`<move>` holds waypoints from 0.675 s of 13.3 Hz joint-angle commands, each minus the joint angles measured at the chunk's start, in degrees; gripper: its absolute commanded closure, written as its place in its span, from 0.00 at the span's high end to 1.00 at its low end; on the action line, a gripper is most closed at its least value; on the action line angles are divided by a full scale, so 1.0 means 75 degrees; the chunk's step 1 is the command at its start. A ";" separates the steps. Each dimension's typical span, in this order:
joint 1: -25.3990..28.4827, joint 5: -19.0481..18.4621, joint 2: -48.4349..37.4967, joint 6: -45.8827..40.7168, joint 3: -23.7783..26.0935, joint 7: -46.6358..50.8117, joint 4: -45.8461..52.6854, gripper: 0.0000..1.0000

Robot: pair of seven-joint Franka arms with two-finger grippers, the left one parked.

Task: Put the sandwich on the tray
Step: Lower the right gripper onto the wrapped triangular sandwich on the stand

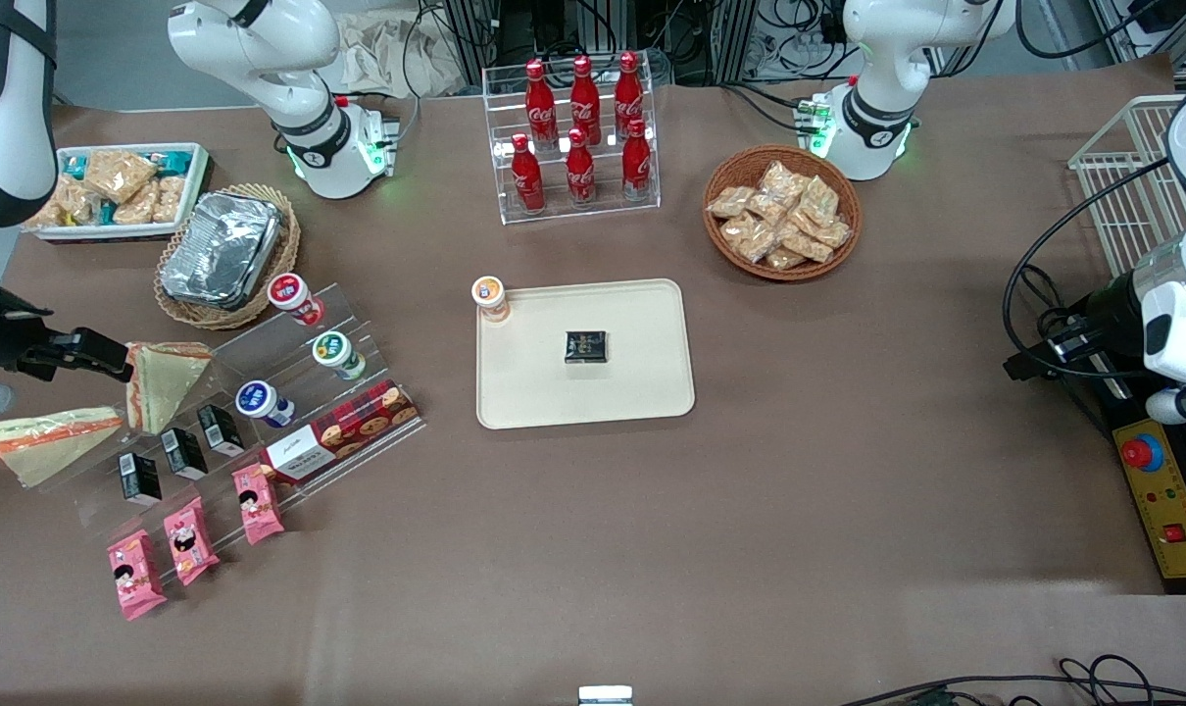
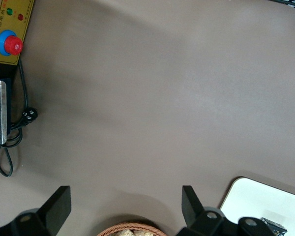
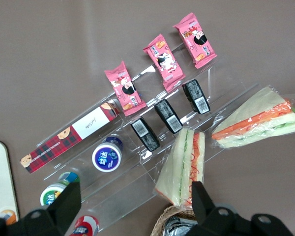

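Observation:
The sandwich (image 1: 167, 382), a wrapped wedge with pale bread and an orange-red stripe, leans on the clear acrylic stand toward the working arm's end of the table. It also shows in the right wrist view (image 3: 184, 164). My right gripper (image 1: 103, 355) hovers above and beside it, open and empty (image 3: 132, 209), with one finger (image 3: 202, 199) over the sandwich's edge. The cream tray (image 1: 642, 392) lies at the table's middle, well apart; its rim shows in the right wrist view (image 3: 0, 182).
A second wrapped wedge (image 1: 49, 441) lies beside the sandwich. The stand (image 1: 289, 431) holds cups, black packets, pink packets and a red biscuit box. A foil container in a basket (image 1: 222, 250) is beside it. A black packet (image 1: 585, 346) and an orange-lidded cup (image 1: 491, 297) sit on the tray.

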 commanded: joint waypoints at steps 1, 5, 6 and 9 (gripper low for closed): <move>0.0004 0.0089 0.0071 0.0126 -0.0016 0.0028 0.0151 1.00; 0.0003 0.0008 0.0048 0.0115 -0.0027 0.0133 0.0163 1.00; 0.0015 -0.0016 0.0024 0.0034 -0.0027 0.0145 0.0163 1.00; -0.0090 0.0031 0.0047 0.0022 -0.0086 0.0890 0.0244 1.00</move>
